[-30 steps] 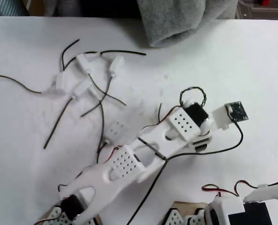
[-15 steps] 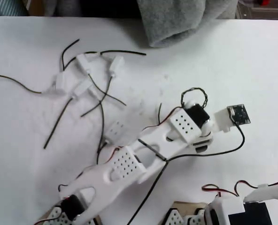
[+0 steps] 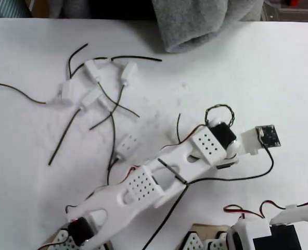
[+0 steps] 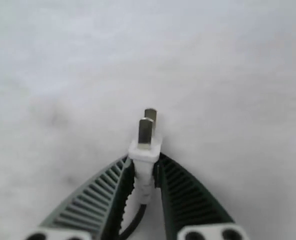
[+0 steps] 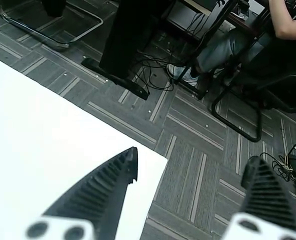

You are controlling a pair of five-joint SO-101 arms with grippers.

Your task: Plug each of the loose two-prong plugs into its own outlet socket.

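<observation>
The left pincer [image 4: 145, 162] is clamped narrow on a white two-prong plug [image 4: 145, 150]. Its metal prongs [image 4: 147, 125] point away from the fingers over the white bench [image 4: 213, 60], and a black cord [image 4: 133, 222] runs back between the fingers. In the high view the left arm [image 3: 143, 185] lies well apart from the grey cloth [image 3: 195, 23]. The other loose plugs [image 3: 94, 78] lie tangled in black wires, left of that cloth. The right pincer [image 5: 192, 159] gapes wide at the bench's edge.
</observation>
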